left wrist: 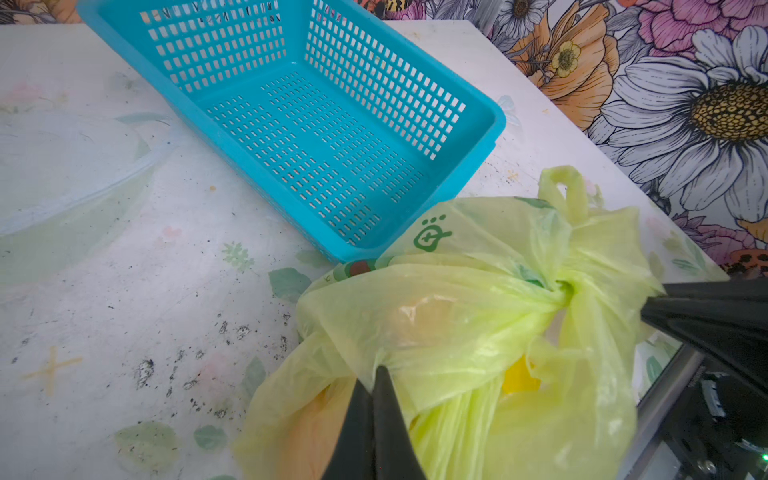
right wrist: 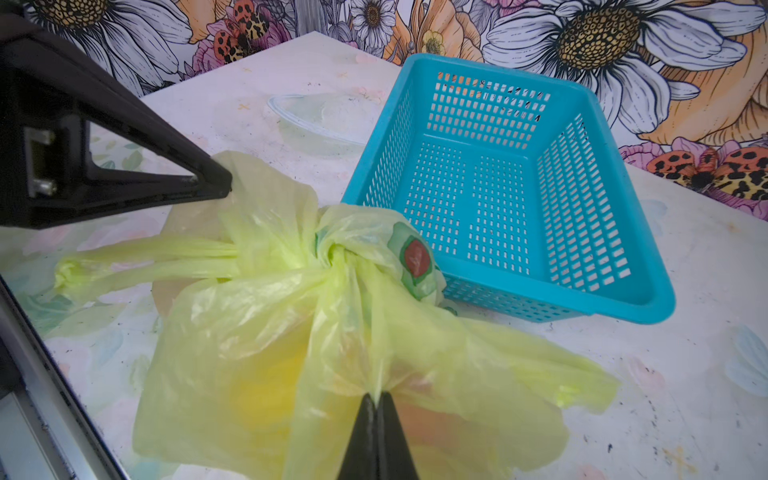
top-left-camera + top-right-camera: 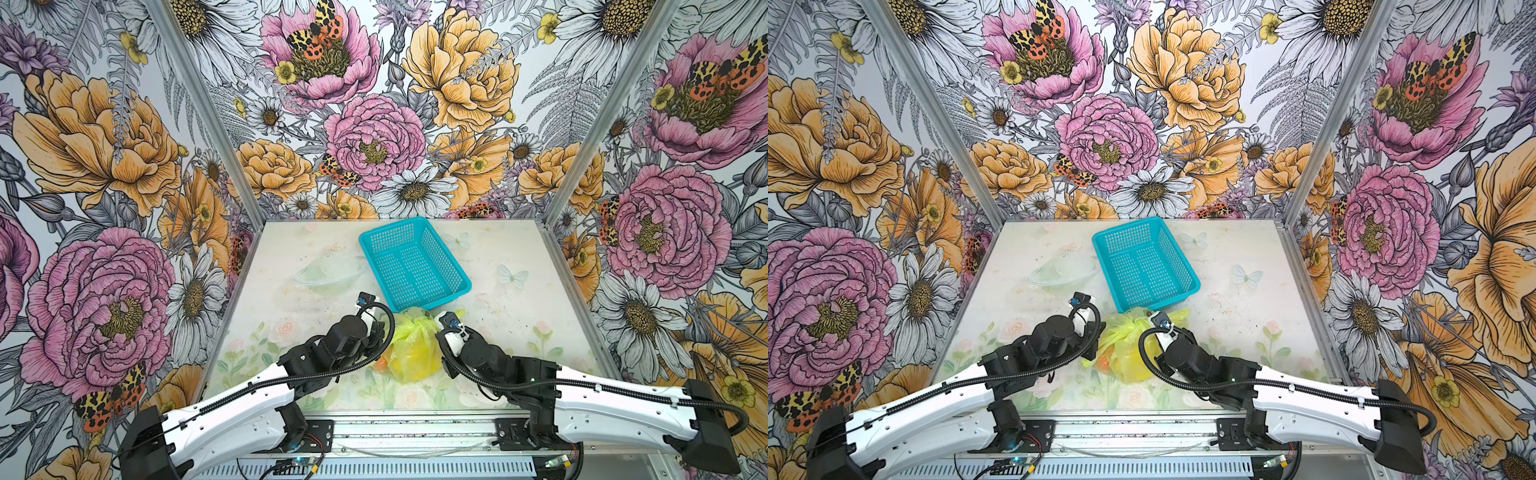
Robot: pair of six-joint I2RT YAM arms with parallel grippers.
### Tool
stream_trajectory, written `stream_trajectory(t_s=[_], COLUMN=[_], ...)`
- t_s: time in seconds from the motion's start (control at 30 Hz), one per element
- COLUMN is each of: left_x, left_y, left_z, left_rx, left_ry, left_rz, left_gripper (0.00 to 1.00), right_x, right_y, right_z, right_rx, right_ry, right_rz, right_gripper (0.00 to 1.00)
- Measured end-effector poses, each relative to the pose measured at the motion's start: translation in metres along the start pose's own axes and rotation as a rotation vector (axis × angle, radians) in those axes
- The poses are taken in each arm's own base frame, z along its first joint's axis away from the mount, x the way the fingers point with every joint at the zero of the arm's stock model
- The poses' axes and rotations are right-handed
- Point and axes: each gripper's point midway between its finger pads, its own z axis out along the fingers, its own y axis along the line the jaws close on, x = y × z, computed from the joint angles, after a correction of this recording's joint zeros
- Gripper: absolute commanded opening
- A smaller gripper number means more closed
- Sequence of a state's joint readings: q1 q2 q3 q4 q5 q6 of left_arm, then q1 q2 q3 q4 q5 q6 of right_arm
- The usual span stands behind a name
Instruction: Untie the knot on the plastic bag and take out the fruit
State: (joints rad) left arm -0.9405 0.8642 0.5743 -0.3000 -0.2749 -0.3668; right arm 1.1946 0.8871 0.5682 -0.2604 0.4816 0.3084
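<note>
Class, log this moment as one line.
left gripper: shut on plastic bag | right gripper: shut on plastic bag | knot: tied | fruit: in bag

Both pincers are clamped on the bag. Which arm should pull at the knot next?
Right, probably. The right pincer pinches a fold running straight up to the knot and looks nearer to it. The left pincer grips the plastic bag lower on its body, so it suits anchoring.

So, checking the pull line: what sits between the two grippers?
The knot and gathered film of the plastic bag, clearest in the right wrist view; left gripper and right gripper both pinch it.
</note>
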Motion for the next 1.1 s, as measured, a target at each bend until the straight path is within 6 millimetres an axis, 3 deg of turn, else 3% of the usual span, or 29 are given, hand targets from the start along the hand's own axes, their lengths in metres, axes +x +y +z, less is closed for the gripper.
stream_trajectory(t_s=[0.53,1.1], left_x=[-0.022,-0.012], left_y=[0.048,0.091], left_z=[-0.032,-0.032], left_rx=[-0.111,-0.208], left_ry=[-0.14,-0.146], left_rz=[-0.112,-0.223], left_gripper=[0.0,0.0], right_x=[-0.002,0.003], right_y=[-0.015,-0.042], right_z=[-0.011,-0.006], right_rx=[0.042,0.146], right_ry=[-0.063,-0.058], right_rz=[0.018,0.044], right_gripper=[0.0,0.0])
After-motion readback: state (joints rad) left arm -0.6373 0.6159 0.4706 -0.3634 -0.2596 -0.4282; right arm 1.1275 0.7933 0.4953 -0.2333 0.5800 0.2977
